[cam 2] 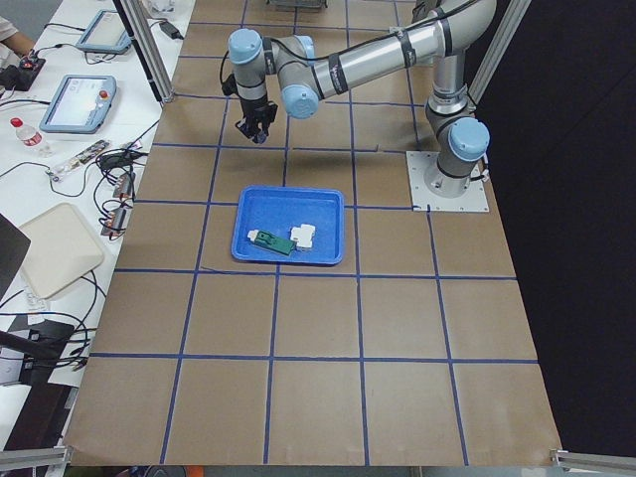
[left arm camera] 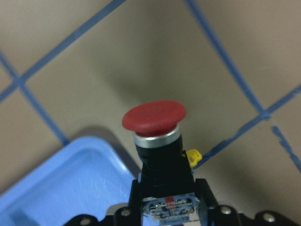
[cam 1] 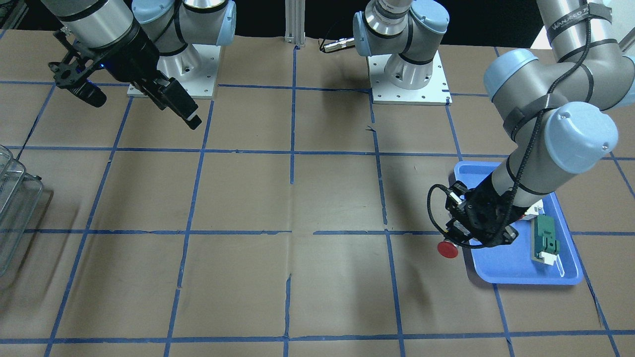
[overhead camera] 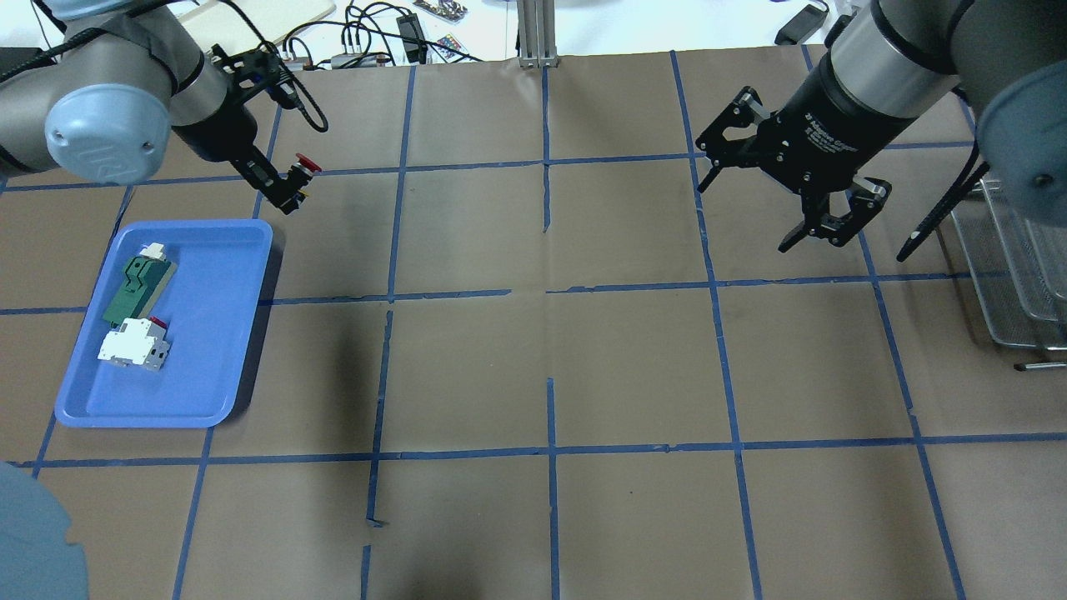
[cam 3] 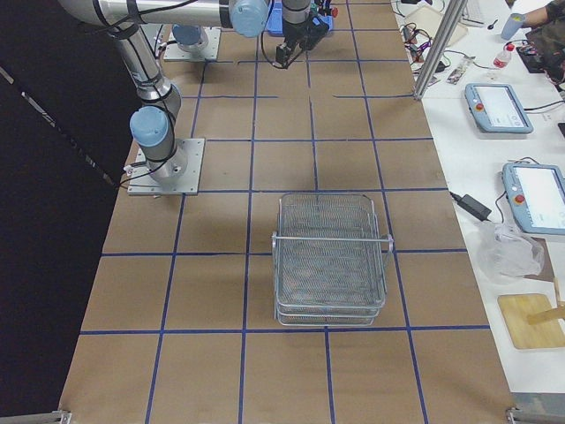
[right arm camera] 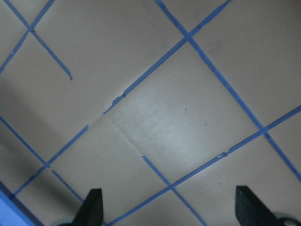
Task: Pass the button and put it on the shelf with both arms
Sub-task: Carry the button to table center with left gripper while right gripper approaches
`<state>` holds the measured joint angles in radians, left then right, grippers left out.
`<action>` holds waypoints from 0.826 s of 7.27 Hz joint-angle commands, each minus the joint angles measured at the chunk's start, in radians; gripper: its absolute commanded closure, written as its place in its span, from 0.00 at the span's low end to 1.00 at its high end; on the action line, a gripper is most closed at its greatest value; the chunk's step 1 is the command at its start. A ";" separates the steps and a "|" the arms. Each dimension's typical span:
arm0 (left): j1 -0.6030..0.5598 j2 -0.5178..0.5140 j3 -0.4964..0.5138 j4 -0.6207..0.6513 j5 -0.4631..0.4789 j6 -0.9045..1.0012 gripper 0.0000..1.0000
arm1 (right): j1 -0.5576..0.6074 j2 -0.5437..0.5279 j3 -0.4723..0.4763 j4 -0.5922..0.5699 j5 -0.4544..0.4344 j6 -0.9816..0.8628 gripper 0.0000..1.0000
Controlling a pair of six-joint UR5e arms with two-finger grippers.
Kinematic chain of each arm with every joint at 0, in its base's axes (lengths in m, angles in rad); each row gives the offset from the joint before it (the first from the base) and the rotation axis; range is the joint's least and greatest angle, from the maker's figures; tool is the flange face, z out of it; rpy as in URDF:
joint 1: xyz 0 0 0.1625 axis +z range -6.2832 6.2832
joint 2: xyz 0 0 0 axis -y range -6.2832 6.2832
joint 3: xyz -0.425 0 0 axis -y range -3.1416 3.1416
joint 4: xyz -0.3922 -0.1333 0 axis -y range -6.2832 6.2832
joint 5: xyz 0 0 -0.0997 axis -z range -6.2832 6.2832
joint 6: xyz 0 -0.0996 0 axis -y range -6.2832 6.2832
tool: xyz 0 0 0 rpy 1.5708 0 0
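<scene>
The button, with a red mushroom cap and black collar, is held in my left gripper, which is shut on its rear block. It hangs above the table just past the blue tray's far corner; its cap shows in the overhead view and the front-facing view. My right gripper is open and empty, raised over the table's right half; its fingertips show wide apart in the right wrist view. The wire-mesh shelf stands at the table's right end, also in the overhead view.
A blue tray on the left holds a green-and-white part and a white-and-red block. Brown paper with blue tape lines covers the table. Cables and devices lie beyond the far edge.
</scene>
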<state>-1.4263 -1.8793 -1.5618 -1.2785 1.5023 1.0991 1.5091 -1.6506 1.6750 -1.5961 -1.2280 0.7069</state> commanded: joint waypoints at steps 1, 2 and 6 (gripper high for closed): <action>-0.132 0.005 0.046 -0.036 -0.022 0.166 1.00 | -0.102 0.011 0.012 0.034 0.219 0.102 0.00; -0.198 0.015 0.060 -0.044 -0.090 0.168 1.00 | -0.150 0.011 0.017 0.074 0.320 0.103 0.00; -0.394 0.089 0.092 -0.042 -0.232 0.151 1.00 | -0.191 0.067 -0.007 0.104 0.400 0.370 0.00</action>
<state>-1.7640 -1.8156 -1.4808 -1.3263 1.2907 1.2633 1.3196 -1.6023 1.6744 -1.4905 -0.8402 1.0016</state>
